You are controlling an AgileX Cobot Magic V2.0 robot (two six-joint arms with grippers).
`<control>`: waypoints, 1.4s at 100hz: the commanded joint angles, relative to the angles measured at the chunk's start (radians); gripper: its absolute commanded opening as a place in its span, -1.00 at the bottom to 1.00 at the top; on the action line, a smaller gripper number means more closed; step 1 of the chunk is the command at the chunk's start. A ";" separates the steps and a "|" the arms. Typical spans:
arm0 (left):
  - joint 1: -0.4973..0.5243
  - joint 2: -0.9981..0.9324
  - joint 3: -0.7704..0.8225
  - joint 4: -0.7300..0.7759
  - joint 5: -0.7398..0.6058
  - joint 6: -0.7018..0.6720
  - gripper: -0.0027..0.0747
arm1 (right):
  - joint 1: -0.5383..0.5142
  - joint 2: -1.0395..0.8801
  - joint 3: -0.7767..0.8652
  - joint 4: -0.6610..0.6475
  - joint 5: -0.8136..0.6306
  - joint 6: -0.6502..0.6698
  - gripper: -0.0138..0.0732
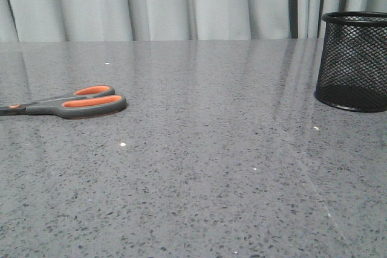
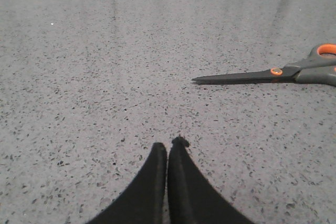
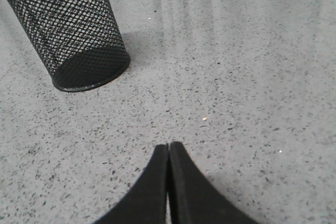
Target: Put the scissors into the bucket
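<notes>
The scissors (image 1: 78, 104) lie flat and closed at the table's left edge, grey handles with orange-lined loops pointing toward the middle, blades running off the left side. In the left wrist view the scissors (image 2: 273, 73) lie ahead and to one side of my left gripper (image 2: 168, 144), which is shut with nothing in it, well apart from them. The bucket (image 1: 354, 61), a black wire-mesh cup, stands upright at the far right. The right wrist view shows the bucket (image 3: 71, 32) ahead of my right gripper (image 3: 168, 145), also shut and empty. Neither gripper appears in the front view.
The grey speckled stone table (image 1: 211, 167) spreads across the whole view. A pale curtain (image 1: 181, 1) hangs behind its far edge. A few small white specks (image 1: 123, 144) dot the surface.
</notes>
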 commanded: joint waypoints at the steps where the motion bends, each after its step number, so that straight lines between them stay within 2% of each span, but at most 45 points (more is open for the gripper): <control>1: 0.002 -0.027 0.039 0.000 -0.051 -0.010 -0.98 | -0.004 -0.017 0.005 -0.014 -0.021 -0.004 -0.83; 102: 0.002 -0.027 0.039 0.011 -0.053 -0.008 -0.98 | -0.004 -0.017 0.005 -0.018 -0.015 -0.004 -0.83; 112: 0.002 -0.027 0.039 0.035 -0.061 -0.008 -0.98 | -0.004 -0.017 0.005 -0.036 -0.050 -0.004 -0.83; 118: 0.002 -0.027 0.039 0.028 -0.073 -0.008 -0.98 | -0.004 -0.017 0.005 -0.038 -0.119 -0.004 -0.83; 128: 0.002 -0.027 0.039 -0.095 -0.145 -0.008 -0.98 | -0.004 -0.017 0.005 -0.030 -0.274 -0.004 -0.83; 140: 0.002 -0.027 0.039 -0.474 -0.263 -0.008 -0.98 | -0.004 -0.017 0.005 -0.017 -0.464 -0.004 -0.83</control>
